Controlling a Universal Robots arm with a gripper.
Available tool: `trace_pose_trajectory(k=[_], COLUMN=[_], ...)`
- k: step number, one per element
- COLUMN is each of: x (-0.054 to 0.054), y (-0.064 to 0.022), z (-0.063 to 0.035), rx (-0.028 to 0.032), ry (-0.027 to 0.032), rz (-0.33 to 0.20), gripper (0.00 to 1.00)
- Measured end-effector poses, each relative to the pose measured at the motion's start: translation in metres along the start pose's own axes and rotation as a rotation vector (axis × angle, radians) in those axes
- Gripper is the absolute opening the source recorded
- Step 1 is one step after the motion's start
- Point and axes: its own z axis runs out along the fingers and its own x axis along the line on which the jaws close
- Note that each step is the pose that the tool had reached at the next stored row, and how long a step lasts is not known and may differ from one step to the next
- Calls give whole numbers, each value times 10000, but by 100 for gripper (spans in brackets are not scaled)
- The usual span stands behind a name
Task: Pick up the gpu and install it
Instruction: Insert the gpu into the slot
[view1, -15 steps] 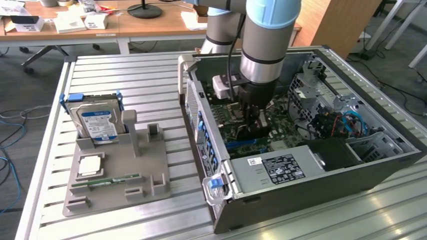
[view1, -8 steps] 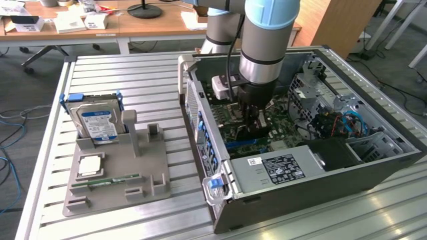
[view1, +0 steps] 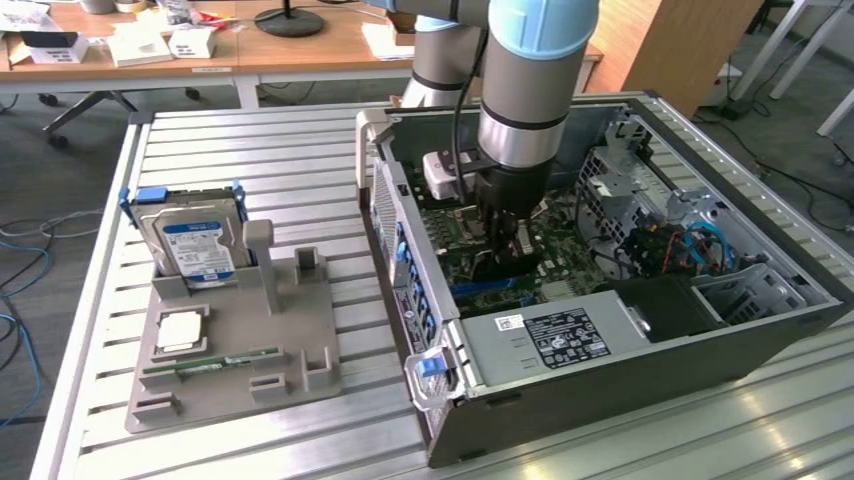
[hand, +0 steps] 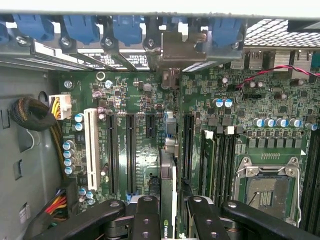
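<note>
Grips the thin, flat gpu (hand: 169, 175) edge-on in the half-closed black end effector (hand: 174, 205). Hangs above the green, slotted motherboard (hand: 125, 90) inside the grey metal case (view1: 601, 385)

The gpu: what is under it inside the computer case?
Under the gpu, held edge-on by the gripper, lies the green motherboard with black slots. The slot directly beneath it is hidden by the card.
</note>
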Motion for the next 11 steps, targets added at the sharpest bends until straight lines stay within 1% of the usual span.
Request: trace_pose_trajectory(k=[1, 2, 11], x=[0, 0, 7], y=[1, 0, 15], z=[0, 0, 0], rx=[38, 47, 48], ry=[-4, -4, -4], rz=[-5, -6, -6], gripper=[26, 26, 26])
